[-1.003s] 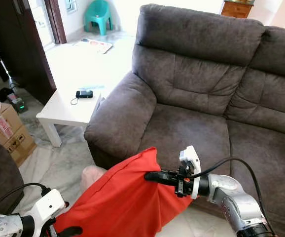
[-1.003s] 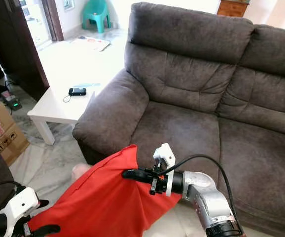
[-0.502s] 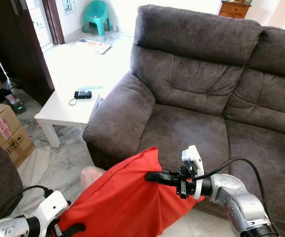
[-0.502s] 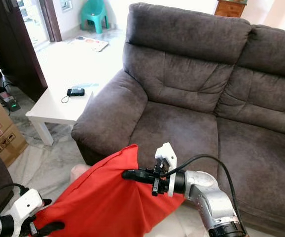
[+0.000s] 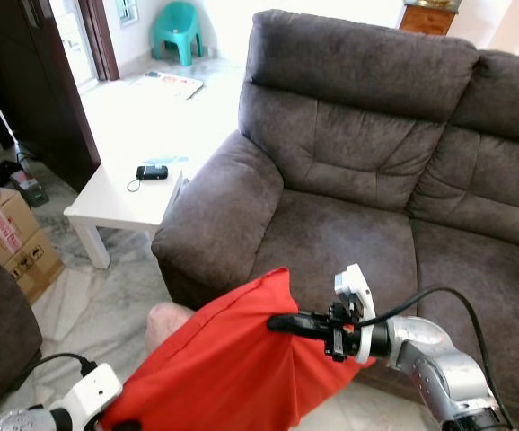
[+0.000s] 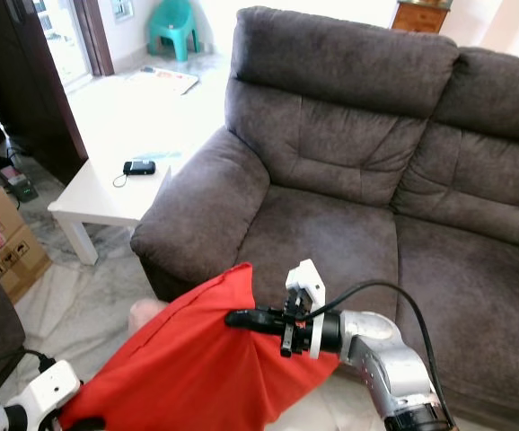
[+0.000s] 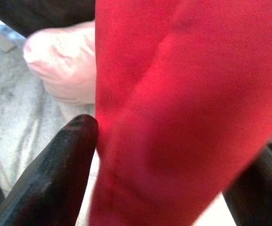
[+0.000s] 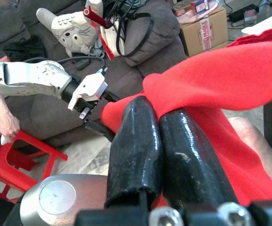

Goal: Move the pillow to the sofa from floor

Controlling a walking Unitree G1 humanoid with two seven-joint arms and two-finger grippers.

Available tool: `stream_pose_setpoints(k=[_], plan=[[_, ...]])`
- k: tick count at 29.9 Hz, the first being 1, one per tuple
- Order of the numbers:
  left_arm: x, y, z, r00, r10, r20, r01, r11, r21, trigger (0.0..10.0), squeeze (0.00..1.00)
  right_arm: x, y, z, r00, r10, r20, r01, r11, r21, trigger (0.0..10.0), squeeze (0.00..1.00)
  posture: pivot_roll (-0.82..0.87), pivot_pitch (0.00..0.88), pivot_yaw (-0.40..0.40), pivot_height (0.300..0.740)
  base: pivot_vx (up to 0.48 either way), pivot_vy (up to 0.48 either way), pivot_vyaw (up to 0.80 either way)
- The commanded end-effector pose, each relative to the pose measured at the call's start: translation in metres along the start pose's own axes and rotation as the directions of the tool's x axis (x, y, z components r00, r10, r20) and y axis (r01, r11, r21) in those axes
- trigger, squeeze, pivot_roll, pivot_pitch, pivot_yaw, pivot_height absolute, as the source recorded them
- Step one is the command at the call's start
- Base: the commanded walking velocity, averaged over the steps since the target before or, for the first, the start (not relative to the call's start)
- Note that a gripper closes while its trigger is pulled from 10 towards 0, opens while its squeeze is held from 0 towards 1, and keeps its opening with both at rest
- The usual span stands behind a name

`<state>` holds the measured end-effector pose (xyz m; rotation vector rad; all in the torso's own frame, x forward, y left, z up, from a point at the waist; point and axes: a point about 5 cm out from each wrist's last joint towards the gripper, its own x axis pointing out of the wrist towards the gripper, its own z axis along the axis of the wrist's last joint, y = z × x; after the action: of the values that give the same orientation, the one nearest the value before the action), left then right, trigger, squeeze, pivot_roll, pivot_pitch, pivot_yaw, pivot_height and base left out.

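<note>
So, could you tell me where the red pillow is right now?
The red pillow hangs from the right gripper, just before the sofa seat's left end.

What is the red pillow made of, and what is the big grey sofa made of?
The red pillow looks like soft matte woven cloth: it creases and bunches where the right gripper pinches it. The dark grey sofa looks like fuzzy, suede-like fabric, probably microfibre: its nap shows lighter and darker patches, with no shine.

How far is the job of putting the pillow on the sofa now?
Done: the red pillow is lifted, held by the right gripper only. In hand: carrying it before the sofa. Left: laying it on the seat and letting go.
</note>
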<state>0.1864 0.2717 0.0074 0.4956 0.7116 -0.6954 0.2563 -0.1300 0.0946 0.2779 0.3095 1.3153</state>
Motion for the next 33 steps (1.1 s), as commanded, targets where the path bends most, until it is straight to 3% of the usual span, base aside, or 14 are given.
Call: stream_pose_setpoints(k=[1, 15, 21, 33], plan=[[-0.002, 0.001, -0.001, 1.0, 0.013, 0.009, -0.013, 1.0, -0.005, 0.0, 0.0, 0.001, 0.007, 0.026, 0.994, 0.064, 0.087, -0.056, 0.994, -0.093, 10.0, 0.0, 0.19, 0.0, -0.115, 0.74, 0.0, 0.0, 0.0], [-0.002, 0.006, 0.0, 0.995, 0.082, 0.06, -0.081, 0.996, -0.024, 0.0, 0.0, 0.004, 0.004, 0.026, 0.994, 0.059, 0.091, -0.051, 0.994, -0.092, 10.0, 0.0, 0.2, 0.0, -0.113, 0.74, 0.0, 0.0, 0.0], [-0.008, 0.01, 0.009, 0.991, 0.093, 0.093, -0.094, 0.996, 0.006, 0.0, 0.0, 0.002, 0.002, 0.023, 0.996, 0.037, 0.083, -0.03, 0.996, -0.088, 10.0, 0.0, 0.21, 0.0, -0.111, 0.74, 0.0, 0.0, 0.0], [-0.015, 0.029, 0.039, 0.958, 0.227, 0.177, -0.236, 0.971, 0.032, 0.0, 0.0, 0.007, 0.001, 0.02, 0.997, 0.024, 0.076, -0.017, 0.996, -0.088, 10.0, 0.0, 0.21, 0.0, -0.107, 0.74, 0.0, 0.0, 0.0]])
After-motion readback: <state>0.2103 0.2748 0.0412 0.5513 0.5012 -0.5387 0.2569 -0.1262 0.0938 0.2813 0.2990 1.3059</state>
